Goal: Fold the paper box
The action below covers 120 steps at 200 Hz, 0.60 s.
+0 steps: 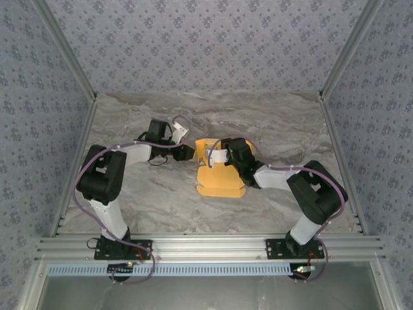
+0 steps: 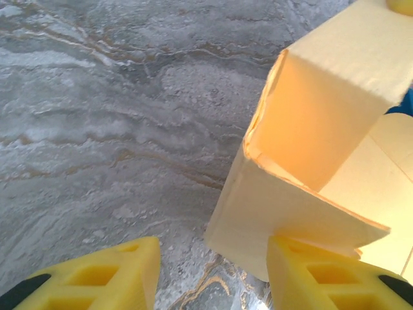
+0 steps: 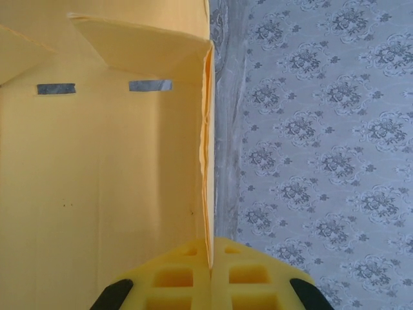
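The paper box [image 1: 219,182] is yellow-orange cardboard, partly raised, in the middle of the marble table. My right gripper [image 1: 224,157] reaches it from the right. In the right wrist view this gripper [image 3: 211,268] is shut on the thin edge of an upright wall [image 3: 206,161] of the box, whose inner panel [image 3: 97,181] has two slots. My left gripper [image 1: 189,154] is at the box's left side. In the left wrist view it [image 2: 213,278] stands open; a corner panel of the box [image 2: 284,219] rests against its right finger [image 2: 322,274], and the left finger [image 2: 103,278] is apart from it.
The grey marble tabletop [image 1: 161,194] extends left of and in front of the box. Patterned walls [image 1: 206,39] and metal posts [image 1: 339,61] enclose the table on three sides. A bit of blue [image 2: 405,103] shows behind the box.
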{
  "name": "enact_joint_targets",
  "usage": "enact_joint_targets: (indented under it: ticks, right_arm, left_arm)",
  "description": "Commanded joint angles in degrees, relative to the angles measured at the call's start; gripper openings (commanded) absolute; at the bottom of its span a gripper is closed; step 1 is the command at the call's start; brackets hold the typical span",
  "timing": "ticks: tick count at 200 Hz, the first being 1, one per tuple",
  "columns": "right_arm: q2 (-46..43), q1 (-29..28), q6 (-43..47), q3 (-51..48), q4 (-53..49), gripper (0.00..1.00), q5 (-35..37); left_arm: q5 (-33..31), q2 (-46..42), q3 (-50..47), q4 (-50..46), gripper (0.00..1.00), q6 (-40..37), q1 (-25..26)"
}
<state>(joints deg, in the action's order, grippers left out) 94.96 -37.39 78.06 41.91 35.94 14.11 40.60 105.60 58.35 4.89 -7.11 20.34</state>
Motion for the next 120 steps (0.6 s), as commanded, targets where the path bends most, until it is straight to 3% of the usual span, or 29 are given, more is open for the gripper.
enact_joint_targets:
  ticks: [1, 120]
  right_arm:
    - [1.02, 0.14, 2.16, -1.09, 3.08, 0.00, -0.76]
    - [3.39, -0.19, 4.82, -4.82, 13.13, 0.00, -0.05]
  left_arm:
    - [4.37, 0.83, 1.24, 2.50, 0.47, -1.89, 0.75]
    - [8.09, 1.11, -3.93, 13.80, 0.47, 0.17, 1.99]
